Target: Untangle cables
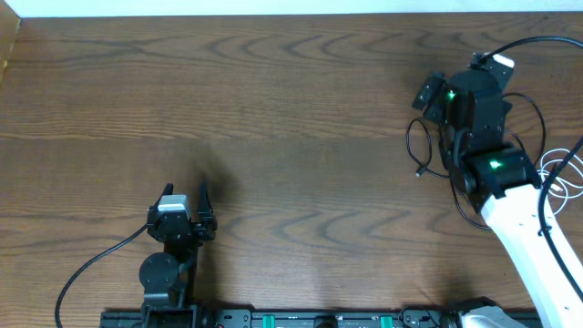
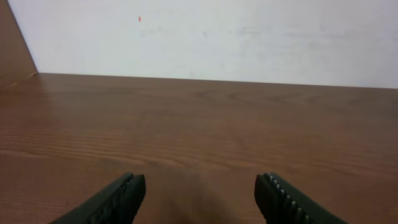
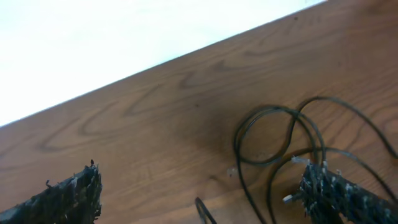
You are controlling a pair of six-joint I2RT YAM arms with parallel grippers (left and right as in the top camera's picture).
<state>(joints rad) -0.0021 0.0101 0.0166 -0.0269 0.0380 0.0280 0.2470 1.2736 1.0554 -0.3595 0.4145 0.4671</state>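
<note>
Thin black cables [image 1: 410, 146] lie looped on the wooden table at the right, partly hidden under my right arm. In the right wrist view the black cable loops [image 3: 273, 134] overlap just inside my right-hand finger [image 3: 336, 193]. A thin white cord [image 1: 557, 169] is bunched at the table's right edge. My right gripper [image 1: 437, 100] [image 3: 202, 177] hangs over the black loops, open wide, holding nothing. My left gripper [image 1: 185, 193] [image 2: 200, 183] sits at the near left, far from the cables, open over bare wood.
The table [image 1: 291, 118] ends at a white wall along the back. A thick black arm cable [image 1: 91, 264] curves off the left gripper, and another [image 1: 537, 41] runs from the right arm toward the far right corner.
</note>
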